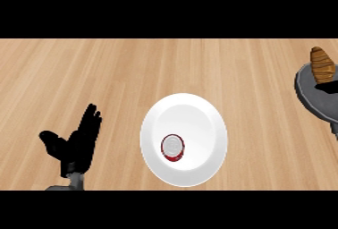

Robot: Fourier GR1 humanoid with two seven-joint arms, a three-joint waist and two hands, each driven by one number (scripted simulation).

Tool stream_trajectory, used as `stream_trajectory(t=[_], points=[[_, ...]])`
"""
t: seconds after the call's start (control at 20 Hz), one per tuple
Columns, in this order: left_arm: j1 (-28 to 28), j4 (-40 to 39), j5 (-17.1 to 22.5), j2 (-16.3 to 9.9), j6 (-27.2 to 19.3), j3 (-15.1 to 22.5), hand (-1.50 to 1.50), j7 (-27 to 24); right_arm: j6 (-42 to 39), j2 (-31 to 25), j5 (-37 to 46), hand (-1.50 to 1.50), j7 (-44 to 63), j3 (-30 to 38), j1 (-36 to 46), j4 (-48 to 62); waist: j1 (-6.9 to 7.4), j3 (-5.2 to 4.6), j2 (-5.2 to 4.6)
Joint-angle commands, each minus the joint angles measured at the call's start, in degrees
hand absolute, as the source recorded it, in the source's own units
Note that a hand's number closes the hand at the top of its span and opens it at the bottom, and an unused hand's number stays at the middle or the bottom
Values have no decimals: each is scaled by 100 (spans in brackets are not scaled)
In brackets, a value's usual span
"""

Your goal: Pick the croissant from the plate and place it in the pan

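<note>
A: Croissant (pixel 322 65) — where is it, and how does it look?

B: At the far right of the view, standing up out of the pan (pixel 315 96). It is ridged, golden brown and darker at the tip, tapering to a rounded point. Its lower end is hidden behind something black that may be the right hand; I cannot tell, and I cannot say what that hand is doing.

A: And the pan?

B: Grey, rounded, with a raised rim and a smooth dull surface. The view's right edge cuts it off, so only part of it shows.

A: The plate?

B: The plate (pixel 184 139) is white, glossy, oval as seen from here, lying near the middle of the tabletop (pixel 132 71). On its lower half sits a small round object (pixel 173 146) with a red rim and a pale centre.

A: The other hand?

B: The left hand (pixel 76 141) is black, resting at lower left with fingers straight and up, thumb spread — released, grasping nothing, apart from the plate.

A: Room to move?

B: The tabletop is pale wood with long grain lines. Broad bare stretches lie across the top and between plate and pan.
</note>
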State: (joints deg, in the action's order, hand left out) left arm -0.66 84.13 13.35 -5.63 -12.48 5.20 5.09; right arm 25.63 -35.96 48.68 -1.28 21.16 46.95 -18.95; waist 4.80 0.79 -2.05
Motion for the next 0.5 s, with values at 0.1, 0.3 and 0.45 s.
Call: stream_trajectory(t=[0.1,0.3,0.45], points=[[-141,-93,69,-14,15,-10,0,225,-242,58,-1146,-150,-1116,978,333,-8,-31,-5,1],[-158,-206,1,100,-29,62,0,130,-885,-17,-1960,-150,-1711,1654,440,51,-173,-26,33],[-261,-239,29,6,73,-64,0,-107,-1306,-91,-2518,-150,-2147,2174,197,222,-190,-26,21]])
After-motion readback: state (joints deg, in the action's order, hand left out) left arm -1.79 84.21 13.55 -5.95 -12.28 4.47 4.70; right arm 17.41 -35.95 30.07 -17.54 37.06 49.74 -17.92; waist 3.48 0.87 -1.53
